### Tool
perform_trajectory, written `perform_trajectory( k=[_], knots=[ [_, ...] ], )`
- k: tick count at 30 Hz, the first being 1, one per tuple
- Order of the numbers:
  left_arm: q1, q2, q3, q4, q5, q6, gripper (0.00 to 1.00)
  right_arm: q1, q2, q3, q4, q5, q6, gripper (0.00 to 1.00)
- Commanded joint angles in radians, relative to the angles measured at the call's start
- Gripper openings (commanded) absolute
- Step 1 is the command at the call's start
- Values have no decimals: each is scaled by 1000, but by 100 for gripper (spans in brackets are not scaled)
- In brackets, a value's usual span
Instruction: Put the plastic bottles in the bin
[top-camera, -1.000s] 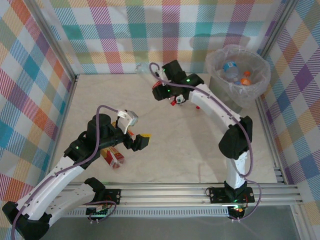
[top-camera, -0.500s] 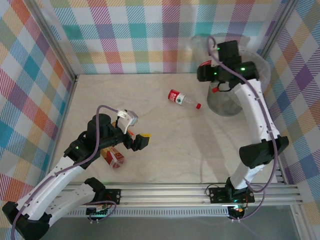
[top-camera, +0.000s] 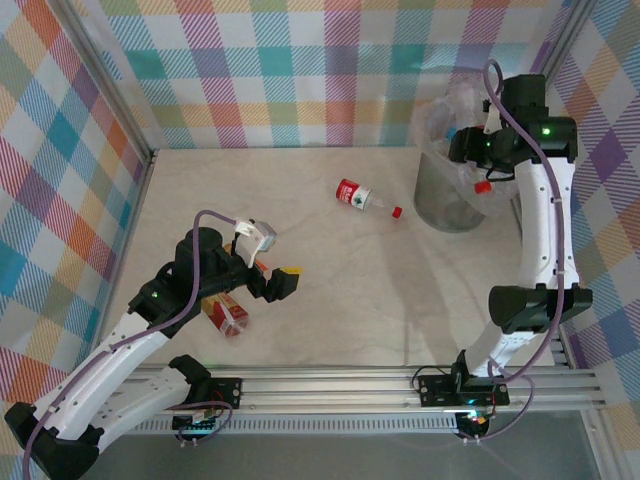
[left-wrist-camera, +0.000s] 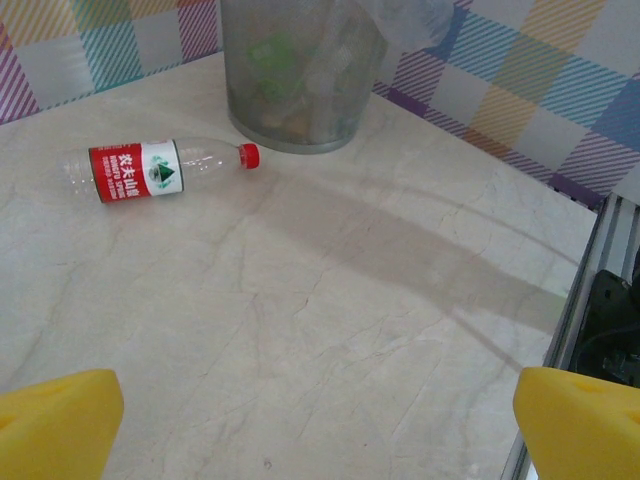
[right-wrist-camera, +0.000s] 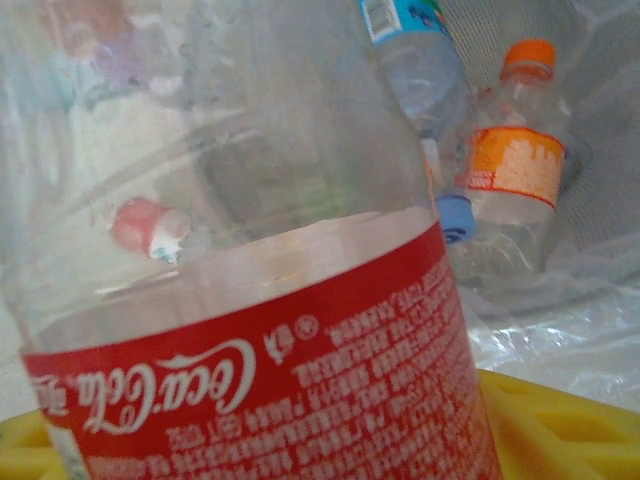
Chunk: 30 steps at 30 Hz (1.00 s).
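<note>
My right gripper (top-camera: 479, 168) hangs over the bin (top-camera: 436, 205), opening around a clear Coca-Cola bottle (right-wrist-camera: 280, 390) with a red label; its red cap (top-camera: 482, 186) points down over the bin's mouth. Inside the bagged bin lie an orange-label bottle (right-wrist-camera: 515, 160) and a blue-label bottle (right-wrist-camera: 415, 60). A red-label bottle (top-camera: 358, 196) with a red cap lies on the table left of the bin (left-wrist-camera: 300, 80); the left wrist view has it (left-wrist-camera: 135, 171) far ahead. A red-and-yellow-label bottle (top-camera: 226, 314) lies under my left arm. My left gripper (top-camera: 278, 282) is open, nothing between its yellow fingertips (left-wrist-camera: 55, 420).
Checked cloth walls close in the table on three sides. An aluminium rail (top-camera: 400, 382) runs along the near edge by the arm bases. The bin stands in the far right corner, close to the walls.
My right arm has swung from the table's middle to above the bin, carrying the Coca-Cola bottle. The red-label bottle stayed on the table. The left arm has not moved.
</note>
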Motion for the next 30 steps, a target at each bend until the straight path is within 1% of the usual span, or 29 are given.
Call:
perform_trajectory(
  k=[1, 9, 14, 20, 30],
  knots=[
    [5, 2, 16, 8, -5, 3, 100, -32, 40, 43, -66, -15, 32, 69],
    [5, 2, 19, 7, -11, 4, 100, -68, 134, 118, -101, -38, 38, 71],
    [7, 3, 18, 6, -15, 5, 100, -92, 208, 214, -147, -48, 46, 76],
    [7, 6, 18, 5, -17, 8, 100, -112, 260, 283, -166, -66, 52, 81],
    [8, 8, 20, 2, -15, 7, 100, -116, 230, 298, -159, -64, 55, 82]
  ],
)
